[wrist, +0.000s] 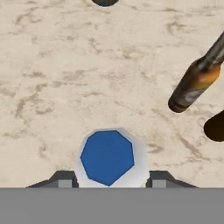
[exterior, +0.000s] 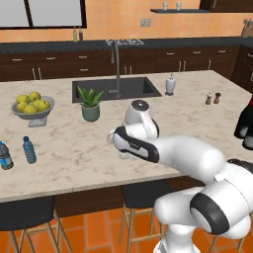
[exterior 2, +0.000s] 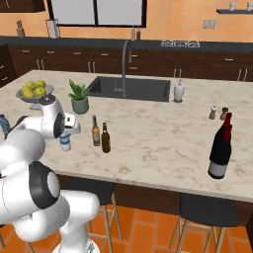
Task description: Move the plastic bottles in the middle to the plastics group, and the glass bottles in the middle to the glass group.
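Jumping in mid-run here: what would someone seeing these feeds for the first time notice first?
First, the big white arm bent low over the near edge of the marble counter, its gripper straddling a small plastic bottle seen from above in the hand view. Just to that bottle's right stand two slim glass bottles, one amber and one dark. Far right stand the large black bottles with red tops.

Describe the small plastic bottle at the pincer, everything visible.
The small plastic bottle stands upright on the marble counter, whitish-clear with a blue top seen from above. The pincer has a fingertip on either side of it, closed against it. The amber glass bottle stands nearby, apart from it.
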Tool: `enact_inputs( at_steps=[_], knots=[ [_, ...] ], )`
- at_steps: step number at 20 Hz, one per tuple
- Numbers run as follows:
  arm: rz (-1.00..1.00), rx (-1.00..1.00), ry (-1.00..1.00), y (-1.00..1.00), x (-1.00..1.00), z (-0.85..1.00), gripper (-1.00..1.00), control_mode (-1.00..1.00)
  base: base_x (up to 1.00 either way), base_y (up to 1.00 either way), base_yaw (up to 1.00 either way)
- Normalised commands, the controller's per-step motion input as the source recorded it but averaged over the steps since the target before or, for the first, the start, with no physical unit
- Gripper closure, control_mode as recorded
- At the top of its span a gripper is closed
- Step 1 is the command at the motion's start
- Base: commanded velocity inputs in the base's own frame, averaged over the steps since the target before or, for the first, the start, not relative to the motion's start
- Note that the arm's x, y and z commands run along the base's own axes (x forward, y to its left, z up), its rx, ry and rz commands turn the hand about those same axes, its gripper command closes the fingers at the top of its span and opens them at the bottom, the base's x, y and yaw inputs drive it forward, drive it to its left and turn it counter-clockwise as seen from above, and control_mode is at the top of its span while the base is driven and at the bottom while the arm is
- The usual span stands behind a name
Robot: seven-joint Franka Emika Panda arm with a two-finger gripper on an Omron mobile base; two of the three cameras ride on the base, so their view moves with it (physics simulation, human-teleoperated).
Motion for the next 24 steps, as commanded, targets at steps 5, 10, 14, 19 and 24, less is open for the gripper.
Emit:
enact_inputs(
  at_steps=[5,10,14,19,24],
  knots=[
    [0.28,-0.04,0.09,0.82,-0.02,0.37,1.00,-1.00,0.00,0.00,0.00],
    [0.16,-0.10,0.07,0.87,0.00,0.04,1.00,-1.00,0.00,0.00,0.00],
    [0.07,0.00,-0.07,0.33,0.00,-0.11,1.00,-1.00,0.00,0.00,0.00],
    [0.04,0.04,-0.11,0.17,0.00,-0.08,1.00,-1.00,0.00,0.00,0.00],
    [0.07,0.14,-0.05,0.22,0.06,0.00,1.00,-1.00,0.00,0.00,0.00]
  ],
)
